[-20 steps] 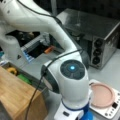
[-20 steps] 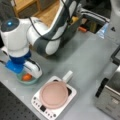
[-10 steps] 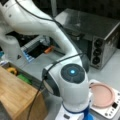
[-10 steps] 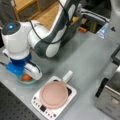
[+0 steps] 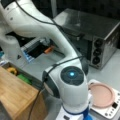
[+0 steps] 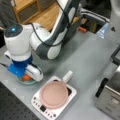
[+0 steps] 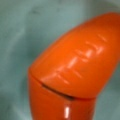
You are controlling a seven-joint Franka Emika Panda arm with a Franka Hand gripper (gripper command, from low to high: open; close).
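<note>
An orange toy carrot (image 7: 72, 72) fills the wrist view, lying in a pale teal bowl (image 7: 25, 30). In a front view my gripper (image 6: 25, 74) is down over that small bowl (image 6: 28, 82) near the table's front left edge. A bit of the carrot (image 6: 25, 78) shows under the hand. The fingers are hidden by the white wrist and blue mount, and none appear in the wrist view. In a front view only the wrist with its blue light (image 5: 72, 74) shows, facing the camera.
A pink-lidded pan on a white cooker (image 6: 53, 95) (image 5: 101, 95) stands just right of the bowl. A steel toaster oven (image 5: 100, 37) (image 6: 112, 95) stands behind it. A wooden cabinet (image 5: 15, 95) (image 6: 32, 10) holds yellow (image 5: 12, 71) and green (image 5: 25, 78) items.
The arm has come down onto the bowl. The carrot and bowl, partly covered by the hand before, are still partly covered by it.
</note>
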